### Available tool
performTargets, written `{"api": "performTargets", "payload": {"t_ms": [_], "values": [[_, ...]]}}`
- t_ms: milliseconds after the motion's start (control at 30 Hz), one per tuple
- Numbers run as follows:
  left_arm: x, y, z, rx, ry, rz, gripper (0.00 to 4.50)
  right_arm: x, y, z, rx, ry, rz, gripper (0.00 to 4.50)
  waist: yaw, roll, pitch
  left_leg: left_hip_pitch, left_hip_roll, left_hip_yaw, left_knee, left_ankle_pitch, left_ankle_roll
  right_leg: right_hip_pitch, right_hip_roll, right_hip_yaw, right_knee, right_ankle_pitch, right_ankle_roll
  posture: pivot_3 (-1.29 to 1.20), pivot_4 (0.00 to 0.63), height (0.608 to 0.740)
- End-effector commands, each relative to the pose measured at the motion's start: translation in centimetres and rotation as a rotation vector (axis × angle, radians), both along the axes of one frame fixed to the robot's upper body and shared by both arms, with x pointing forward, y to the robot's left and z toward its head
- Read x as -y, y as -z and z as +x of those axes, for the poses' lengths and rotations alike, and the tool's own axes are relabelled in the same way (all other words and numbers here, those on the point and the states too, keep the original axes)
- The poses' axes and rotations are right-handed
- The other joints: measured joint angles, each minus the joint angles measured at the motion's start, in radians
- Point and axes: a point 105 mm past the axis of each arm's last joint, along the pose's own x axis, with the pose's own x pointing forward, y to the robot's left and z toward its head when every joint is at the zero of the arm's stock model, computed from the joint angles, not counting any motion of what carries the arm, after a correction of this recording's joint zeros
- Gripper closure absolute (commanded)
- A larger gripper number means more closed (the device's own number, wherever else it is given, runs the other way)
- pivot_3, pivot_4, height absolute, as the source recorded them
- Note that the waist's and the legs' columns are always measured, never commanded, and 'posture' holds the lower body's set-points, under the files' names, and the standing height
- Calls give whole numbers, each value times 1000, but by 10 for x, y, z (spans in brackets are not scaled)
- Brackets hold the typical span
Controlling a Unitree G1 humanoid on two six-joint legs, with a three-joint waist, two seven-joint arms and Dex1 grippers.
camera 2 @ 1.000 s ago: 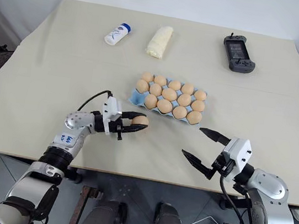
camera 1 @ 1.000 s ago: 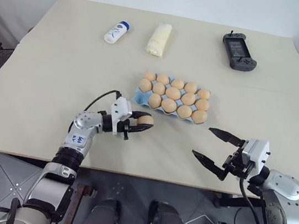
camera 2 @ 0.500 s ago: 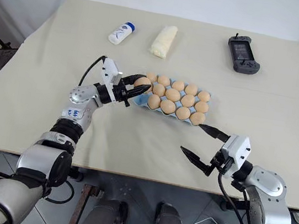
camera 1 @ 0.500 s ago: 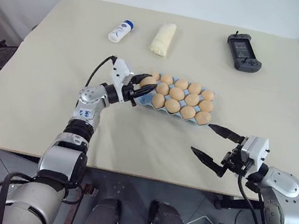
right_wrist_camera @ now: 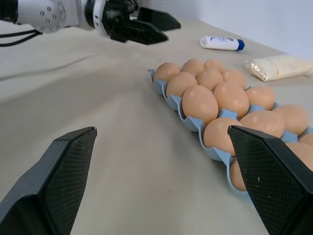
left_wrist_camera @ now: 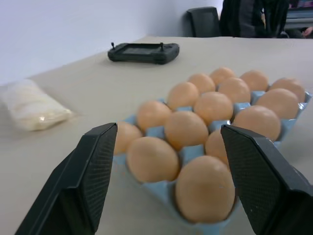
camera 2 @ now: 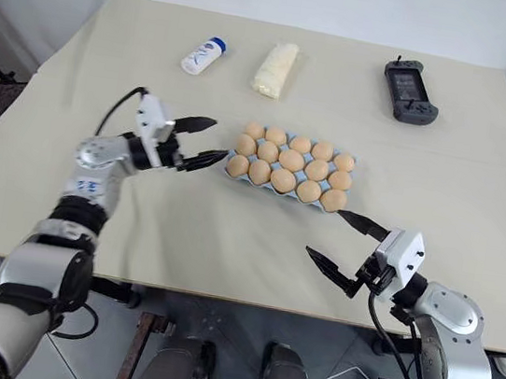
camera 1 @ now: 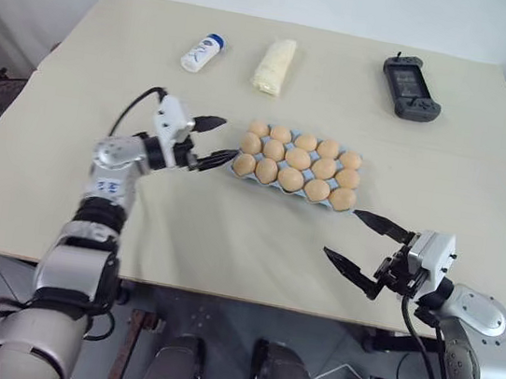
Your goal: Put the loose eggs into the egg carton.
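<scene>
The light blue egg carton (camera 1: pixel 233 170) lies at the table's middle, and tan-brown eggs (camera 1: pixel 293 157) sit in its cups in three rows. Every egg in view sits in a cup; no loose eggs are left. My left gripper (camera 1: pixel 231 138) hovers just off the carton's left end, pointing at it, open and empty. In the left wrist view its fingers (left_wrist_camera: pixel 98 161) frame the nearest eggs (left_wrist_camera: pixel 152 158) without touching them. My right gripper (camera 1: pixel 340 232) stands open and empty near the table's front edge, in front of the carton's right end.
Along the far side of the table lie a white bottle with a blue cap (camera 1: pixel 202 52), a white wrapped roll (camera 1: pixel 273 65) and a dark grey game controller (camera 1: pixel 412 77). A person (left_wrist_camera: pixel 249 14) sits beyond the table's right end beside a dark chair.
My left gripper lifted an egg from the near table to the carton's left end, let it go, opened and drew back to the left. The right arm stayed still.
</scene>
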Motion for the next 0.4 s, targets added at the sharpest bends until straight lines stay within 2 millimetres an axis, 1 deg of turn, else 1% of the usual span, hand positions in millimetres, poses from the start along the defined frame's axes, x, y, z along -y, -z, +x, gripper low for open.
{"api": "performTargets", "payload": {"t_ms": [33, 67, 100, 133, 167, 200, 267, 400], "values": [[-33, -1, -20, 15, 1, 80, 887, 4, -9, -2, 35, -6, -10, 0, -13, 0, 0, 0, 0, 0, 0, 0, 0, 0, 0, 0, 0, 0, 0, 0, 150, 740], [-42, 4, -26, -29, 1, 98, 887, 5, -8, -1, 33, -6, -11, 0, -13, 0, 0, 0, 1, 0, 0, 0, -1, 0, 0, 0, 0, 0, 0, 0, 150, 740], [-46, 8, -31, -61, 4, 107, 887, 6, -8, -1, 33, -6, -11, 0, -11, 0, 0, 0, 1, 0, 0, 0, -1, 0, 0, 0, 0, 0, 0, 0, 150, 740], [-63, 17, -41, -91, -39, 141, 887, 9, -8, 3, 27, -16, -27, 0, -10, 0, 0, 0, 1, -1, 0, 0, -1, 0, 0, 0, 0, 0, 0, 0, 150, 740], [-74, 24, -49, -110, -70, 168, 887, 11, -8, 5, 23, -23, -38, 0, -11, 0, 0, 0, 1, -1, 0, 0, 0, 0, -1, 0, 0, 0, 0, 0, 150, 740], [-79, 24, -57, -102, -77, 180, 887, 13, -9, 8, 21, -27, -44, 0, -17, 0, 0, 0, 1, -1, 0, -1, 0, 0, -1, 0, -1, 0, -1, 0, 150, 740], [-78, 22, -67, -89, -89, 181, 887, 15, -8, 10, 13, -38, -47, 0, -19, 0, 0, 1, 1, 0, 0, -3, 3, 1, -3, 2, -1, 0, -1, 0, 150, 740], [-80, 23, -75, -85, -147, 169, 887, 19, -4, 15, 1, -42, -47, 0, 0, 0, 0, 0, 0, -3, 0, -4, 3, 1, -5, 0, -2, 1, -1, 0, 150, 740]]}}
